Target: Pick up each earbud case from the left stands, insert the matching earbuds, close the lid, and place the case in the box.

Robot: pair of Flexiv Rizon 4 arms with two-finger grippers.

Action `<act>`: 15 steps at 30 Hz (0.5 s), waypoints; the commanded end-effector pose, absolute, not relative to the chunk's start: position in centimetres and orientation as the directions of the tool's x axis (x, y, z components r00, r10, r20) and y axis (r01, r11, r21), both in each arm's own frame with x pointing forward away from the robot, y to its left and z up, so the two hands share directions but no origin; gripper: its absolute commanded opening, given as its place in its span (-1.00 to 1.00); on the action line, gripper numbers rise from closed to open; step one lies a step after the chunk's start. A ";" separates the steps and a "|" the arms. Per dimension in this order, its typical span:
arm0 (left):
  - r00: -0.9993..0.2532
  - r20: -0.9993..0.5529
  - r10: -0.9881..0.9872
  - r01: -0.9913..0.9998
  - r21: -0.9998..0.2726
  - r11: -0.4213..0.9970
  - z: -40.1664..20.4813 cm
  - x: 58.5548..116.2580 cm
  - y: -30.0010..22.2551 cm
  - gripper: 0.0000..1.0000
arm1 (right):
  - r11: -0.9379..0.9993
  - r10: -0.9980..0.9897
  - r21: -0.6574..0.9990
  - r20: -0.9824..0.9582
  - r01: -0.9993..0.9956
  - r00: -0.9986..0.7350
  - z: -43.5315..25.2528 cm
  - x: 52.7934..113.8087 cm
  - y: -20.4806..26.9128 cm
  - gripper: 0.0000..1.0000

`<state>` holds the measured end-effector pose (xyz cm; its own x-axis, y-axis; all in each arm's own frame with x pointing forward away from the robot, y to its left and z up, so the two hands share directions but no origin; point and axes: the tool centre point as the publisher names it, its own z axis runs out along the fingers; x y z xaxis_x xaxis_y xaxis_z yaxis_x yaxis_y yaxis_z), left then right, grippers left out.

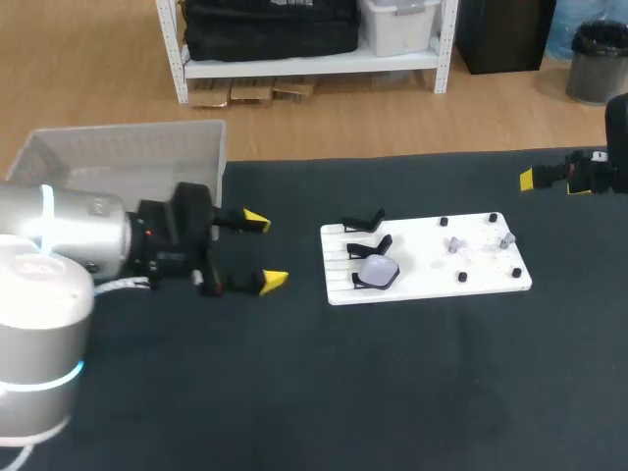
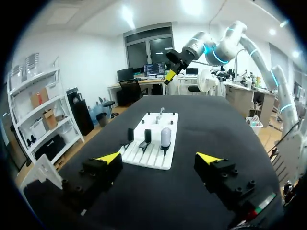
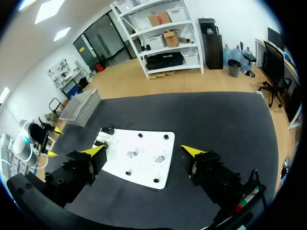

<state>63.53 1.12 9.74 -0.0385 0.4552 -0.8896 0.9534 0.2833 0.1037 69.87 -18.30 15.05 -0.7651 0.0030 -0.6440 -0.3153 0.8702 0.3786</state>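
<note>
Right, my left jaws are spread with nothing between them, low over the dark surface [image 1: 294,392]. The earbud case [image 1: 378,272] sits ahead of them on one of the black stands [image 1: 363,224], well apart from the yellow tips. My right jaws are spread and hold nothing either. They hang above the surface's far right edge, well away from the case.

The left wrist view shows the case upright on its stand at the near end of the white board [image 1: 481,280], with two other stands beside it. The head view flattens that. The right wrist view looks down on two earbuds [image 3: 132,154] lying mid-board among black pegs [image 3: 139,135].

The box [image 1: 128,157] sits at the far left corner, just behind my left arm [image 1: 69,231]. The board lies well in from every edge, with a stretch of dark surface between it and my left jaws.
</note>
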 end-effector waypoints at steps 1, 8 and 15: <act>-0.032 -0.894 0.446 0.952 0.109 0.286 7.5 65.3 -2.5 1.00 | 0.868 0.002 0.380 -0.644 -0.318 -0.765 15.0 69.9 -18.4 1.00; -0.032 -0.894 0.446 0.952 0.109 0.286 7.5 65.3 -2.5 1.00 | 0.868 0.002 0.380 -0.644 -0.318 -0.765 15.0 69.9 -18.4 1.00; -0.034 -0.888 0.459 0.963 0.093 0.252 7.2 65.4 -3.4 1.00 | 0.868 0.002 0.380 -0.644 -0.318 -0.765 15.0 69.9 -18.4 1.00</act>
